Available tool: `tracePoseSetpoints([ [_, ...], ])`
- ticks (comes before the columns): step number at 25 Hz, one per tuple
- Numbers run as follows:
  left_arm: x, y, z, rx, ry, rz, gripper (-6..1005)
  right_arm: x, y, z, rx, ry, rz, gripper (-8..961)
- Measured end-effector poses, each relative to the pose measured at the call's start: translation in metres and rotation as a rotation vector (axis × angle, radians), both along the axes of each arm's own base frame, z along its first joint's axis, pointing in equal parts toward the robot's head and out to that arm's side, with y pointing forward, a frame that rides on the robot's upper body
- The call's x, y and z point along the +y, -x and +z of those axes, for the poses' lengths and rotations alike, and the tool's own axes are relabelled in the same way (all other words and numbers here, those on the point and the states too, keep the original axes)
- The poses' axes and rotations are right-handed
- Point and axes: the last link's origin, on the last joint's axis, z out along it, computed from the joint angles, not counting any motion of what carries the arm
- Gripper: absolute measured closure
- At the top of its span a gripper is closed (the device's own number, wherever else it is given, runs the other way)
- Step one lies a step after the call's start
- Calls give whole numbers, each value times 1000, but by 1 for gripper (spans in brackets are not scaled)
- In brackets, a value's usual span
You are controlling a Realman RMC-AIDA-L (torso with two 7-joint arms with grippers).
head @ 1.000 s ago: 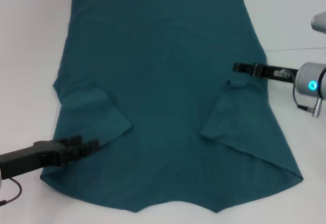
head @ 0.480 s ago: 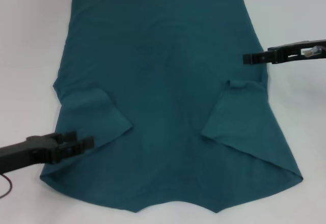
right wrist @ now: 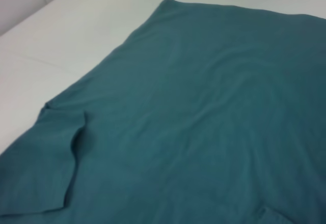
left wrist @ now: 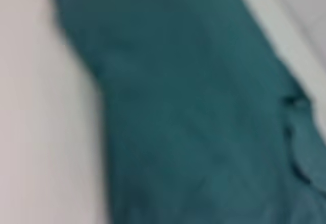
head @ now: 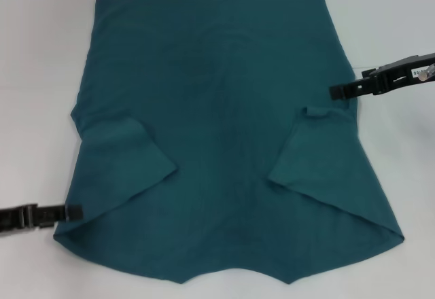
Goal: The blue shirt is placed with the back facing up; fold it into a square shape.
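Teal cotton, the blue shirt (head: 224, 136) lies flat on the surface (head: 41, 54), sleeves folded in; my left gripper (head: 71, 212) and right gripper (head: 336, 91), jaw states untellable, risk dragging wrinkles into its edges.

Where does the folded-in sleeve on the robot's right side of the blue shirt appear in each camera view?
Head view: folded-in sleeve, right of centre on the blue shirt, below the right gripper.
Left wrist view: probably the small fold at the far edge.
Right wrist view: flap nearest the camera.
Shared landmark: the sleeve's notch.

Bright, even light, faint shadows; the left wrist view of the blue shirt (left wrist: 193, 122) is heavily blurred.
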Motion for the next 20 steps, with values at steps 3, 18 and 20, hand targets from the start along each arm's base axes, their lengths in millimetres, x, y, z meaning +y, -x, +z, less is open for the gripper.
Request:
tracePoseSetpoints([
  [3,1,1,-3,41,50,88,238,1,1,-1,-6,-3,1,35],
  [18,12,11,-15,107,60,211,204,5,6,-6,-5,-10,17,38],
  [20,14,12,-17,106,57,218,204,6,7,-7,-4,-13,19,39],
])
